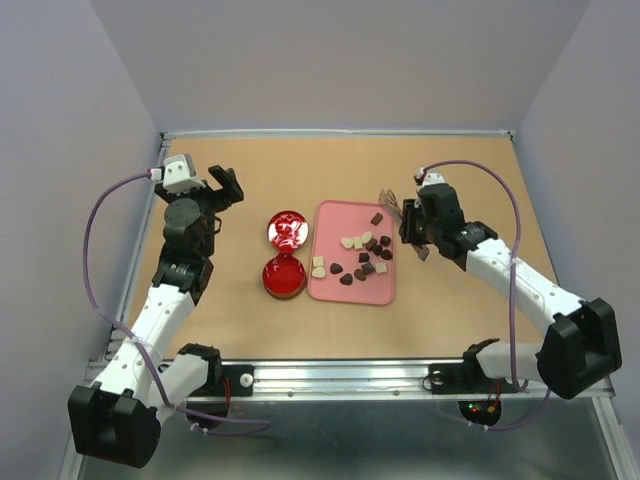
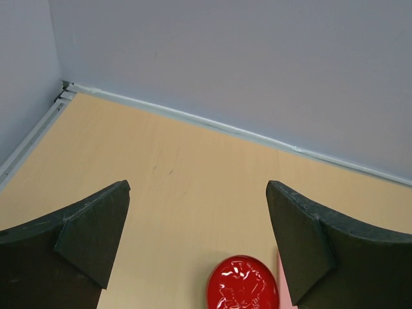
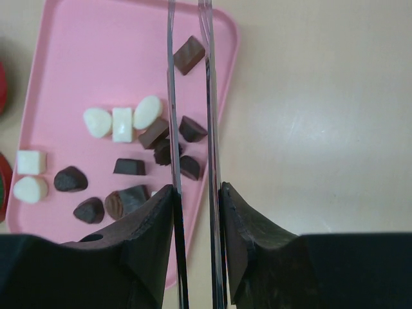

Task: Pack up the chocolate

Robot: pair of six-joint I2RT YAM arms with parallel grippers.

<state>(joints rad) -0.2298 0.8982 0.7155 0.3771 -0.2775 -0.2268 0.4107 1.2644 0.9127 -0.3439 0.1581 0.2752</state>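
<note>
Gripping thin tweezers (image 3: 172,77) in the right pincer (image 3: 196,193), nearly closed on the two blades. Pointing their long axis straight ahead over the pink tray (image 3: 77,58) edge, a few dark pieces showing between the blades. Scattered on that tray, mostly left of the blades: the chocolate (image 3: 129,166). Keeping the left pincer (image 2: 196,193) wide open, empty, above the tabletop behind the red tin (image 2: 243,283). Probably right-arm work, being nearer.
</note>
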